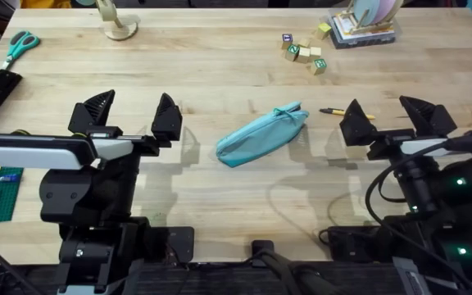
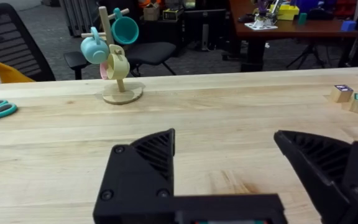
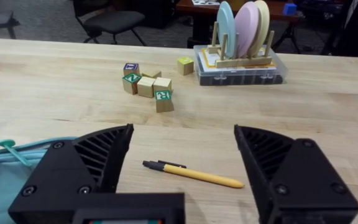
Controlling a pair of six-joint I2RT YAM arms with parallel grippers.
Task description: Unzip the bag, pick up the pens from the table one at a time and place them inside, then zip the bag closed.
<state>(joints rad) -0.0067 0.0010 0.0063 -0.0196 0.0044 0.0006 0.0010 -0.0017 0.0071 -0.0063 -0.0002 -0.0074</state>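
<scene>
overhead. bag (image 1: 262, 136) lies near mid-table (image 1: 220, 65), long axis running from 8 o'clock up to 2 o'clock, pull cord at the 2 o'clock end; zip looks closed, so unzipping is likely the step in hand. left gripper (image 1: 134, 116) sits at 9 o'clock of the bag, jaws wide, empty, well apart from it. right gripper (image 1: 388, 115) sits at 3 o'clock of the bag, jaws wide, empty, nearer the cord end. yellow pen (image 1: 342, 113) lies just beside the right gripper's inner finger, dark tip toward 9 o'clock. both arms raised, fingers pointing to 12 o'clock. scissors (image 1: 19, 47) at far 10 o'clock.

left wrist. left gripper (image 2: 225, 146) spread wide over bare table (image 2: 229, 106); mug tree (image 2: 114, 53) well beyond.

right wrist. right gripper (image 3: 184, 140) spread wide, nothing held. pen (image 3: 193, 174) lies crosswise between the fingers, on the wood. bag (image 3: 8, 171) edge with teal cord at the side of the inner finger. letter blocks (image 3: 146, 82) and plate rack (image 3: 244, 46) farther off.
</scene>
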